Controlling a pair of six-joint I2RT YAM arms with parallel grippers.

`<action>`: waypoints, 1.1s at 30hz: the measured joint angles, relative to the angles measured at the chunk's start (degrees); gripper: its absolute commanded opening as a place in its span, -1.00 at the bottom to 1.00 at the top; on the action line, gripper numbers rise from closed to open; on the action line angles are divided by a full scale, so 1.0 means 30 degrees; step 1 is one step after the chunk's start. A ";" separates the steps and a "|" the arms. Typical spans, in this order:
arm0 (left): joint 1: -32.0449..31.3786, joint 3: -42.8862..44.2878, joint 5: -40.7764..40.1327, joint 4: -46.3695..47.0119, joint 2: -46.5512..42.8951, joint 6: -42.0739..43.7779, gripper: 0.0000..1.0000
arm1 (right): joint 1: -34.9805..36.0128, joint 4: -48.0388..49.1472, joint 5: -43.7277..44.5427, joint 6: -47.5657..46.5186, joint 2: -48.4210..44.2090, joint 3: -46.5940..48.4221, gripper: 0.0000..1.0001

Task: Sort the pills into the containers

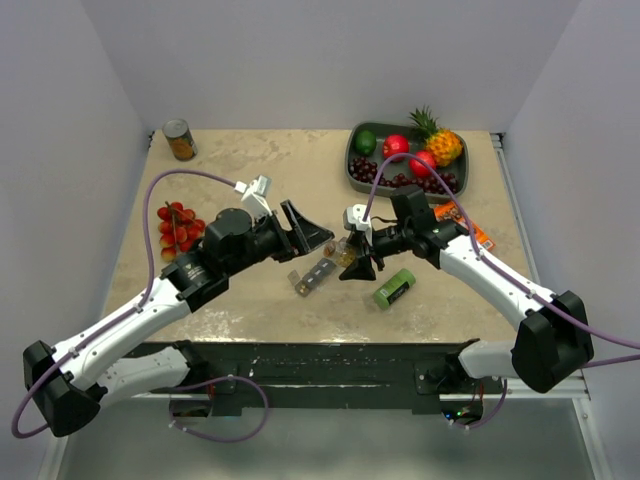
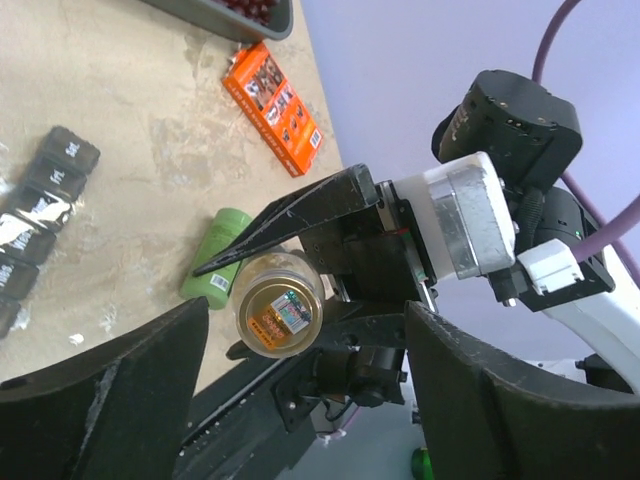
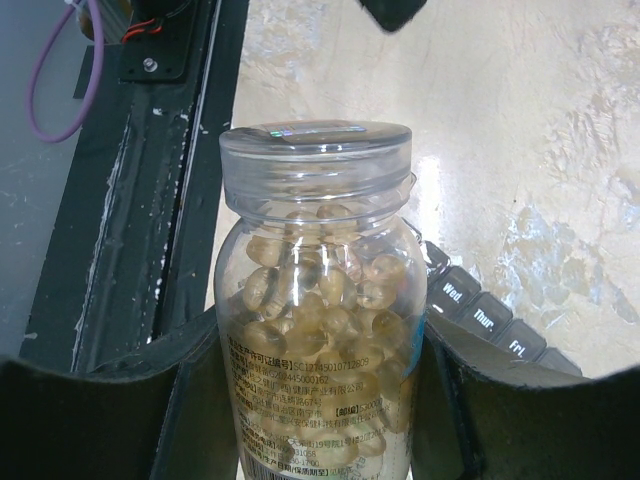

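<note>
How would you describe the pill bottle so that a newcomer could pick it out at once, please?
Look near the middle of the table, where the right gripper is shut on the pill bottle. It is small, clear plastic with a clear cap, packed with yellowish-amber pills, unlike the opaque green tube and the grey pill organizer lying beside it.

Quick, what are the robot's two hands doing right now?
The left gripper is open, holding nothing.
The right gripper is closed on the pill bottle.
</note>
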 measured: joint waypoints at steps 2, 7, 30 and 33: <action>-0.0204 0.0146 -0.0058 -0.0160 0.0350 0.0022 0.53 | 0.0000 0.0000 0.0007 0.0000 0.0000 0.0000 -0.96; -0.0743 0.0678 -0.0160 -0.0619 0.1472 0.0168 0.43 | 0.0000 0.0000 0.0015 0.0000 0.0000 0.0000 -0.96; -0.1217 0.0080 0.1800 0.0838 0.2317 0.7599 -0.89 | 0.0022 -0.0124 0.0138 -0.0204 0.0000 0.0000 -0.96; -0.0911 -0.1093 0.4350 0.2616 0.1792 1.1191 -0.63 | 0.0117 -0.0699 -0.0401 -0.0495 0.0000 0.0000 -0.96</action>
